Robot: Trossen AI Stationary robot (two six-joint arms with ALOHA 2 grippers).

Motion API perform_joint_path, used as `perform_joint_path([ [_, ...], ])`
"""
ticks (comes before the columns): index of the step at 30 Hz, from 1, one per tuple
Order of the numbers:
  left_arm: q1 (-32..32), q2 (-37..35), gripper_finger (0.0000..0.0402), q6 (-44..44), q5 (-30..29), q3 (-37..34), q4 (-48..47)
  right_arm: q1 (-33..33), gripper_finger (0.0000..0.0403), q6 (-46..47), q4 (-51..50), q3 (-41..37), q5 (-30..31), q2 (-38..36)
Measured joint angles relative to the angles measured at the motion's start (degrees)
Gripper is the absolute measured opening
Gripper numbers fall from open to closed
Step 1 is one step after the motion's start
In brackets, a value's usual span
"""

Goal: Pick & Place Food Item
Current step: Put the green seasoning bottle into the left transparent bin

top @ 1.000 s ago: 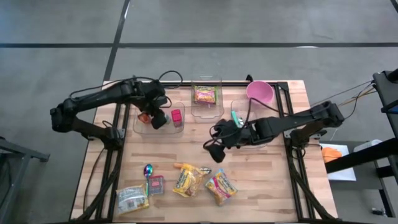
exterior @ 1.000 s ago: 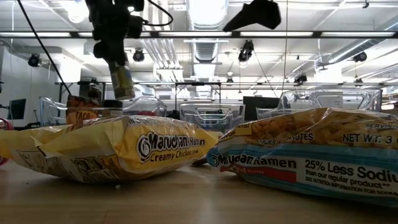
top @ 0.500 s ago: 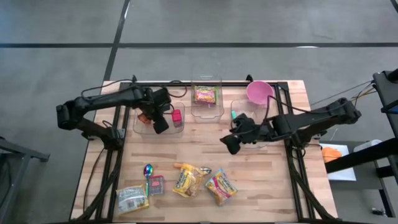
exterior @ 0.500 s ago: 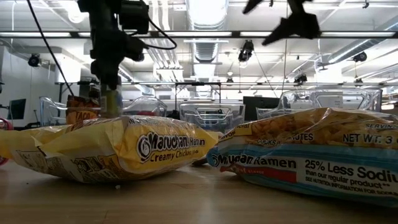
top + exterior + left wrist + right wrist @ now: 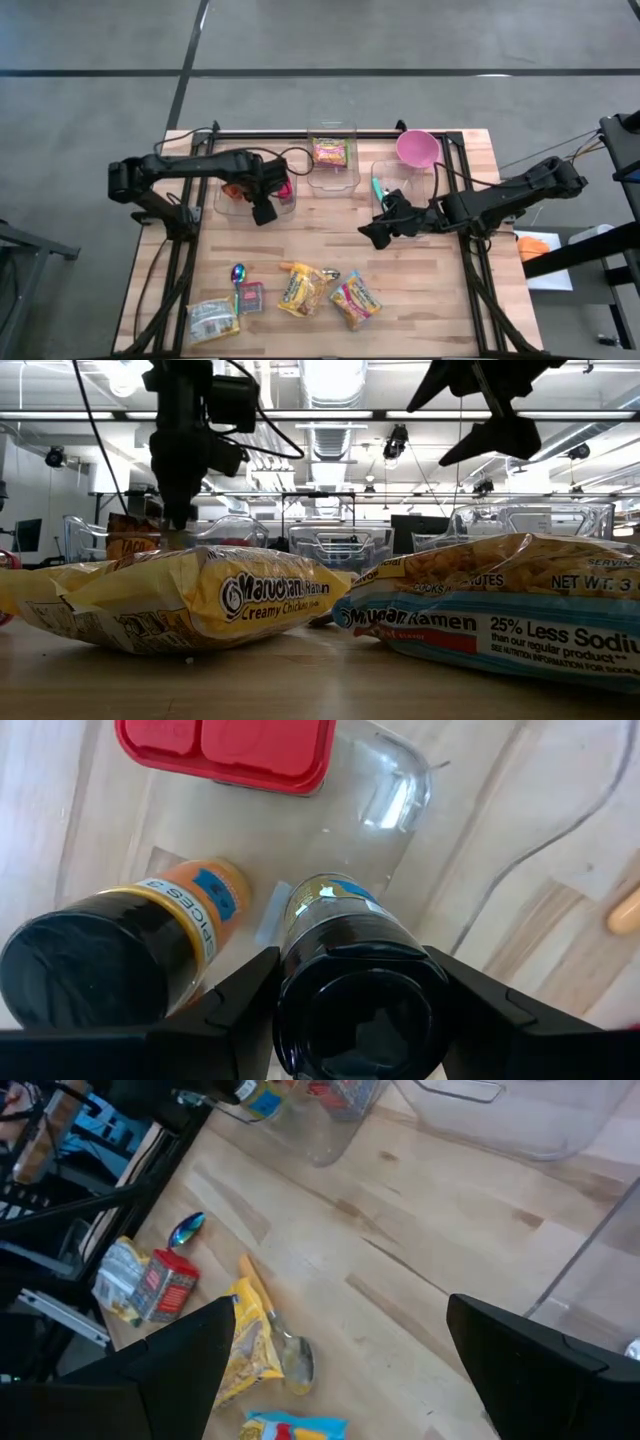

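- While the left gripper (image 5: 350,1020) stayed clamped on the dark-capped jar (image 5: 345,935), its jaws closed on the cap from both sides, the chief risk was judged to be a knock against the orange-labelled bottle (image 5: 120,945), which lay just beside it in the same clear bin (image 5: 232,205).
- A tilted release was judged likely to topple the jar onto that bottle or onto the red-lidded box (image 5: 225,750) further along the bin; cause would be opening before the base was seated.
- Whether the jar's base touched the bin floor could not be told.
- Left arm reached from the bench (image 5: 420,270) edge across to the bin, wrist turned down over it.
- Right gripper (image 5: 375,232) hung above bare bench, near the right-hand clear bin (image 5: 385,172), jaws fully apart and holding nothing; a low sweep was judged able to catch that bin's wall.
- Ramen packets (image 5: 325,293) lay well apart from both arms, at the near edge.
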Motion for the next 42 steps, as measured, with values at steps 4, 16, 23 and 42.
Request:
perform_joint_path([
  [4,0.02,0.35,0.0210,0.13,-0.29,0.02,0.19,0.00,0.0359,-0.17,-0.17,0.28,-0.04,-0.02],
  [16,0.02,0.89,0.0210,0.13,-0.26,0.02,1.92,0.00,0.0359,-1.92,-0.13,1.68,-0.04,-0.02],
  [23,-0.15,2.10,0.0210,0.13,-0.26,0.02,2.80,0.00,0.0359,-1.97,-0.09,1.68,-0.04,0.00],
  [42,-0.31,2.49,0.0263,-0.31,-0.26,0.02,4.24,0.00,0.0359,-1.81,0.02,1.68,-0.04,0.05],
])
